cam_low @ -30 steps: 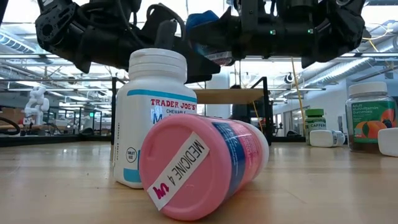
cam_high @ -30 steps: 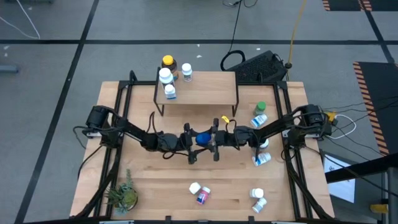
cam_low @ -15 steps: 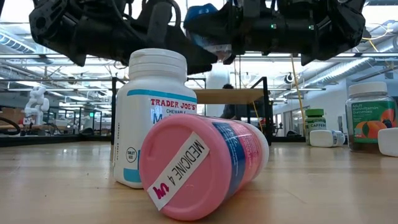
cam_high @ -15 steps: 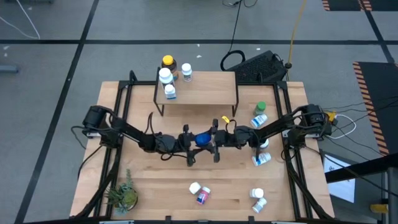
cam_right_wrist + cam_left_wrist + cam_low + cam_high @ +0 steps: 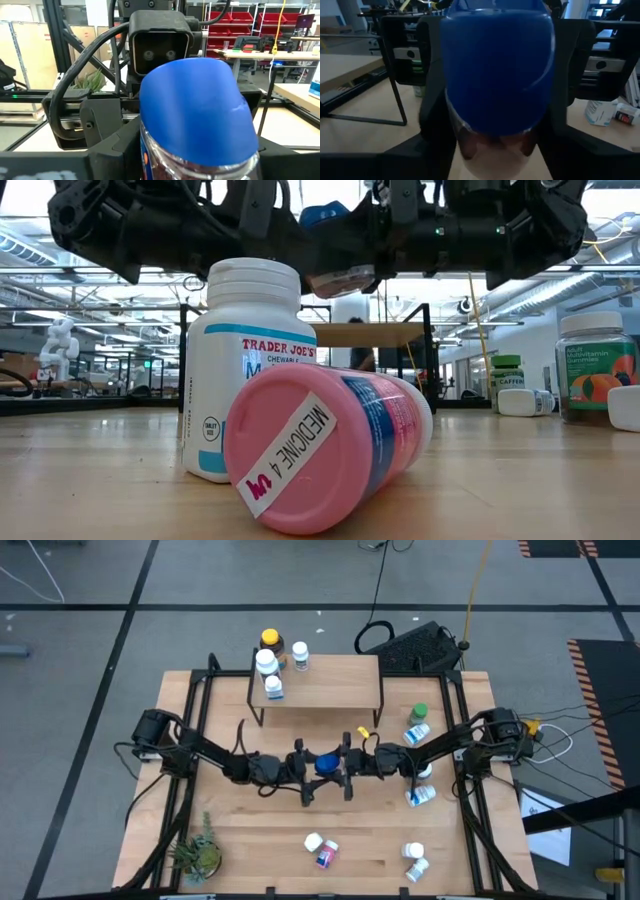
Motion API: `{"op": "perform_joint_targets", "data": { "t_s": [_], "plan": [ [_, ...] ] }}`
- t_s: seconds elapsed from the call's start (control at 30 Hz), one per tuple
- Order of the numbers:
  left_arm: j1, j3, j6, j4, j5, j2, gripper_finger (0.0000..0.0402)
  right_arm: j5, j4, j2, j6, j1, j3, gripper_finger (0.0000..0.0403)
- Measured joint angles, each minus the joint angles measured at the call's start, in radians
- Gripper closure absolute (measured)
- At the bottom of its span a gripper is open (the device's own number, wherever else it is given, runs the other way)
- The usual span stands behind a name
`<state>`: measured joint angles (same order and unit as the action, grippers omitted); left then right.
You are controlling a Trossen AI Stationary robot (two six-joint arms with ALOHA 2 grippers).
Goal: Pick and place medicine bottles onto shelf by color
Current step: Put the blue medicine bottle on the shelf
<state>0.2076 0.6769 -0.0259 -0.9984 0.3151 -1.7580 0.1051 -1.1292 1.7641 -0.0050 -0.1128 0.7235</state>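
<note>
Both arms meet over the middle of the desk (image 5: 230, 820), and the blue bottle (image 5: 326, 762) hangs between them, lifted clear of the wood. The right pincer (image 5: 346, 766) reaches in from three o'clock and clamps its fingers on the bottle; in the right wrist view the blue cap (image 5: 197, 107) fills the frame between them. The left pincer (image 5: 304, 770) comes in from nine o'clock, fingers either side of the same bottle; whether they press on it or only flank it, I cannot tell. Up at twelve o'clock stands the shelf (image 5: 330, 682), with three white bottles (image 5: 268, 664) grouped at its left end and an amber yellow-capped bottle (image 5: 270, 639) just behind them. At three o'clock sits a green-capped bottle (image 5: 418, 714) with white ones near it. Down at six o'clock a pink-labelled bottle (image 5: 325, 856) lies on its side beside an upright white bottle (image 5: 245, 365). The potted plant (image 5: 197, 855) sits at seven o'clock.
</note>
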Motion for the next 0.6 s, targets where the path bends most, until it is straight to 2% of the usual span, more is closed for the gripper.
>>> {"op": "perform_joint_targets", "data": {
  "t_s": [0.2,0.3,0.43,0.6],
  "plan": [
    [-0.004,0.0,-0.028,0.018,-0.011,0.0,0.0235,-0.013,-0.002,0.0,-0.019,0.0,-0.001,0.0214],
    [-0.004,0.001,-0.031,0.042,-0.027,0.0,0.0259,-0.027,0.004,0.001,-0.03,0.0,-0.001,0.0197],
    [-0.004,0.002,-0.036,0.087,-0.032,0.0,0.0253,-0.028,0.05,-0.03,-0.029,0.0,-0.001,0.0158],
    [-0.005,0.002,-0.029,0.158,-0.031,0.0,0.0241,-0.031,0.319,-0.157,-0.015,0.006,0.0,0.0114]
  ]
}}
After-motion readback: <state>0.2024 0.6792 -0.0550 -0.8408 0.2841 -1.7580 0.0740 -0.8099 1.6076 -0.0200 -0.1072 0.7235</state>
